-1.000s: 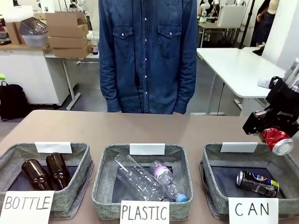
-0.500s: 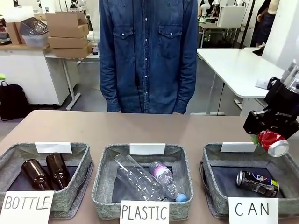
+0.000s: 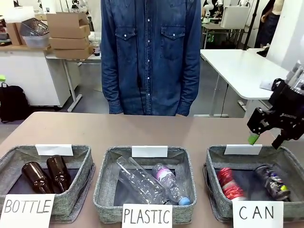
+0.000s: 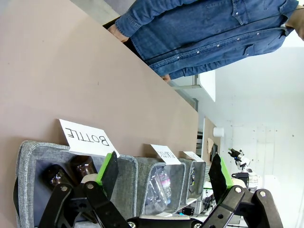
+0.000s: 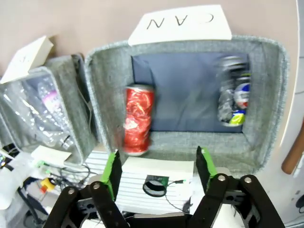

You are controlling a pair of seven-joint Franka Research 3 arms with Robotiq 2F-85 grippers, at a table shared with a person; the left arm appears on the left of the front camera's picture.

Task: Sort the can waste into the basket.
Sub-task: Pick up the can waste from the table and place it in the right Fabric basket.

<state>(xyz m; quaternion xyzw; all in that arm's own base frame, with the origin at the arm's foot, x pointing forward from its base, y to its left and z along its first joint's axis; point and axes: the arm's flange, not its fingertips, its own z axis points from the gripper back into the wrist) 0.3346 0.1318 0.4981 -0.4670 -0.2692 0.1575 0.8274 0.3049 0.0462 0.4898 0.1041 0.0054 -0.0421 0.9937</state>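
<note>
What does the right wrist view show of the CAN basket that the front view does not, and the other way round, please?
The right wrist view looks straight down into the basket: its whole dark floor, with the red can along one side wall and the black can along the other, blurred, and bare floor between them. The front view adds the right gripper open above the basket's far rim, plus the BOTTLE bin and the person behind. Both show the two cans inside and the CAN card.
</note>
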